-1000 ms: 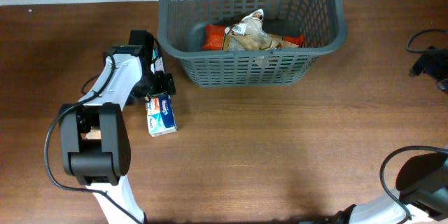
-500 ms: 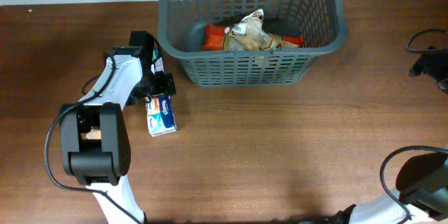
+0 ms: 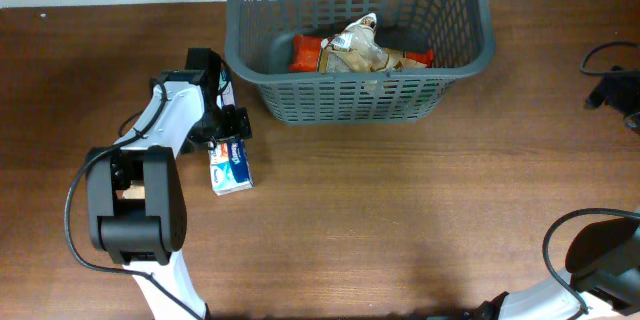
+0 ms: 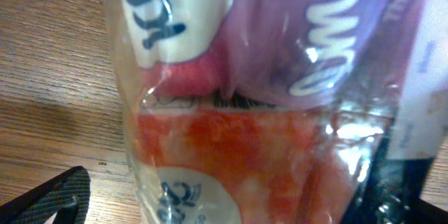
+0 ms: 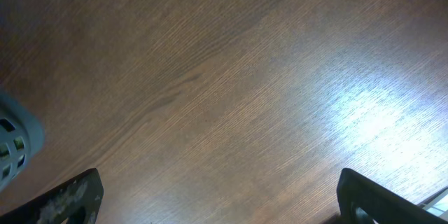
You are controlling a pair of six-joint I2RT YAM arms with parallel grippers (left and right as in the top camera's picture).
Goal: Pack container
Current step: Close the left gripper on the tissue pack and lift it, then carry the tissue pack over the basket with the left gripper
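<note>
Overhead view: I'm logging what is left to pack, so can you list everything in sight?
container: one, dark grey, far middle of the table
orange packet: at least one, orange-red, inside the container
clear bag: one, clear with beige contents, in the container on the orange packet
white and blue packet: one, on the table, left of the container and nearer
table: one, brown wood
black cable: one, black, looping by the left arm's base
left arm: white and black, reaching to the packet
left gripper: black, open, at the packet's middle
right gripper: black, open, over bare table
</note>
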